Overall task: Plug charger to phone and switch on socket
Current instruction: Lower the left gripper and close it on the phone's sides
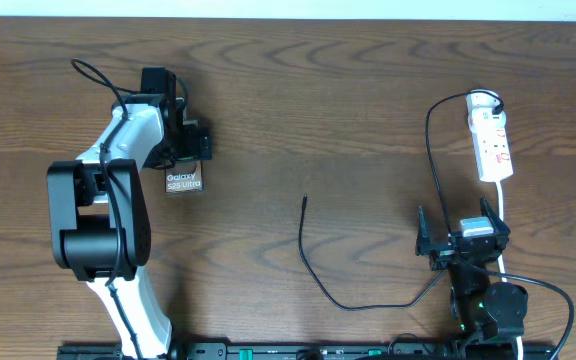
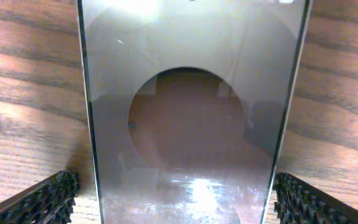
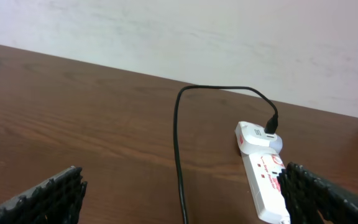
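Observation:
The phone (image 1: 183, 182), a brown-bronze slab with white "Galaxy S25 Ultra" text, lies flat at the left, mostly hidden under my left gripper (image 1: 183, 155). In the left wrist view the phone (image 2: 191, 112) fills the space between the open fingers (image 2: 42, 199), with a small gap on each side. The white socket (image 1: 490, 145) lies at the far right. The charger (image 1: 313, 270) runs from the socket's far end in a long loop to its free plug tip (image 1: 305, 199) mid-table. My right gripper (image 1: 458, 225) stands open just short of the socket (image 3: 263, 180), with the charger cable (image 3: 179, 155) between its fingers' line.
The socket's white cord (image 1: 504, 215) runs toward the front edge past the right arm. The right arm's thicker black cable (image 1: 558, 295) loops at the front right. The wooden table (image 1: 298, 100) ends at a pale wall (image 3: 229, 37) behind the socket.

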